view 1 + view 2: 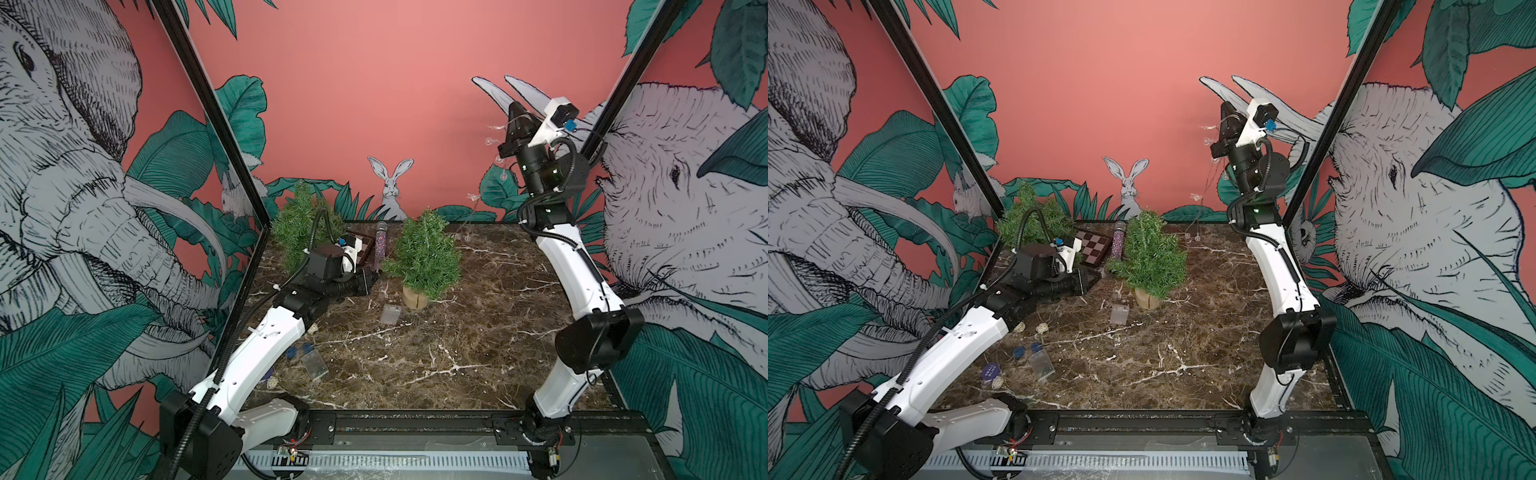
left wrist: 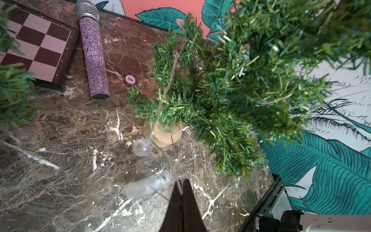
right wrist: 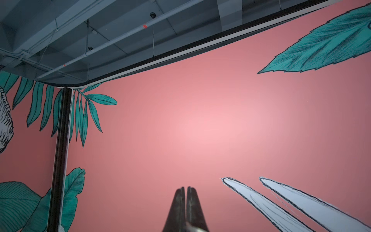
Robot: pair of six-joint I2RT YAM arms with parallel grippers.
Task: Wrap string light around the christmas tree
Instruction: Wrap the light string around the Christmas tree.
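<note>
The thin, floppy string light (image 2: 141, 148) is pinched by its bendy wire, where nothing can be broken, in the closed left gripper (image 2: 182, 185) and closed right gripper (image 3: 185, 190).

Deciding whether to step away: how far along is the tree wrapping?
Done: no full loop shows around the tree. In hand: the left gripper pinches the string light low near the tree's base; the right gripper holds it high, bulbs dangling. Left: all the winding.
</note>
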